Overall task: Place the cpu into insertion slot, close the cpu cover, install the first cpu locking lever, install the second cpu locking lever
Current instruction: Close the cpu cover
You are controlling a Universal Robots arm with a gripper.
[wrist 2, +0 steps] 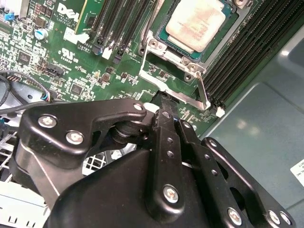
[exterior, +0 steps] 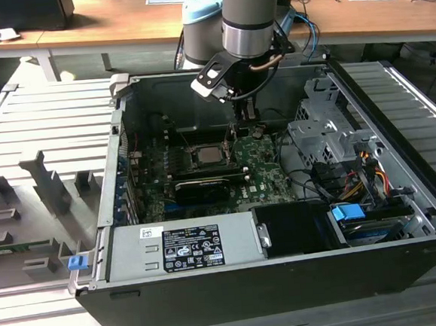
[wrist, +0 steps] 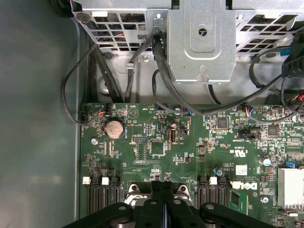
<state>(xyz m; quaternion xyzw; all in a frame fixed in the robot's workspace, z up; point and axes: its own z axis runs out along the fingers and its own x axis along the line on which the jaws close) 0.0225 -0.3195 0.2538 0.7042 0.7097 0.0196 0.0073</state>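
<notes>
Saw claw [wrist 2: 164, 100] pinched shut, nothing in it. Found cpu [wrist 2: 194, 23] seated in insertion slot [wrist 2: 160, 34] just past its tip, cpu cover [wrist 2: 175, 92] rim lying between, near board [wrist 2: 118, 83] middle.

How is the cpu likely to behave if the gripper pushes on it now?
The cpu looks like a flat, stiff plate, so it probably won't bend. Its smooth metal face may be slippery for the gripper. Lying flat inside the insertion slot, it seems unlikely to tip or slide.
</notes>
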